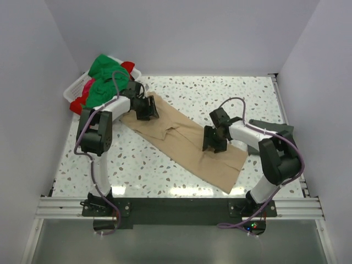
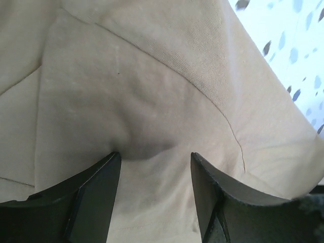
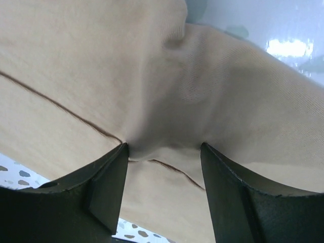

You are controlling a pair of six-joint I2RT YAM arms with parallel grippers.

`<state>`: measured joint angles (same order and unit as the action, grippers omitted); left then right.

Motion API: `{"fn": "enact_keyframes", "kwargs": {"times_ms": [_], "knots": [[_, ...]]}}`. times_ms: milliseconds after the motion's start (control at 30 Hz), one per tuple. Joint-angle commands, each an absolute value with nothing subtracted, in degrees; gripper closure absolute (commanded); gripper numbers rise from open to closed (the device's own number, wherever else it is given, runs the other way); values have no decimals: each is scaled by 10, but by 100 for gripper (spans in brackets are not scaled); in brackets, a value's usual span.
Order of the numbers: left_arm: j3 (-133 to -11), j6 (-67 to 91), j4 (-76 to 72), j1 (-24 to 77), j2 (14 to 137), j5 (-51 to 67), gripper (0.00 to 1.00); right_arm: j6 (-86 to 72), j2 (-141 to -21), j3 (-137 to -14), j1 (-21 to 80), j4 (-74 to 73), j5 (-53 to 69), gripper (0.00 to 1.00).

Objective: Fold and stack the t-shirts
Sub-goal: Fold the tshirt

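A tan t-shirt (image 1: 184, 140) lies spread in a long diagonal strip across the table, from back left to front right. My left gripper (image 1: 146, 108) is open and presses down on its back left end; tan cloth (image 2: 152, 101) fills the left wrist view between the spread fingers (image 2: 96, 197). My right gripper (image 1: 213, 138) is open and presses on the shirt's right part; in the right wrist view the cloth (image 3: 152, 86) bunches between its fingers (image 3: 106, 187). Bright green (image 1: 102, 77), red (image 1: 78, 103) and pink (image 1: 87, 84) shirts lie piled in the basket. A dark grey shirt (image 1: 272, 127) lies at the right edge.
A white plastic basket (image 1: 72, 92) stands at the back left corner against the wall. White walls close in the left, back and right. The speckled tabletop (image 1: 209, 91) shows behind and in front of the tan shirt.
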<state>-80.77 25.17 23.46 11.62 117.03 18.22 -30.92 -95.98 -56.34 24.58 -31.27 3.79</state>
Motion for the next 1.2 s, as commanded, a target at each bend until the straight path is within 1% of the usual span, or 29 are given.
{"fn": "enact_keyframes", "kwargs": {"times_ms": [0,133,233,433,667,933,1033,1167], "knots": [[-868,210,266,124,1271,146,37,-365,-949,-529,249,-366,40,37],[-994,207,280,126,1344,149,38,-403,-928,-511,257,-366,47,37],[-1065,207,282,126,1395,157,38,-433,-928,-497,275,-355,52,37],[-1137,207,242,126,1455,210,39,-500,-951,-497,346,-332,55,37],[-1203,210,188,130,1526,294,42,-566,-983,-547,406,-329,61,37],[-1238,214,134,137,1548,328,41,-577,-1035,-620,440,-327,72,37],[-1231,214,109,141,1529,336,40,-562,-1040,-650,447,-344,63,37],[-1216,230,72,152,1462,341,37,-516,-999,-691,448,-402,47,36]]}}
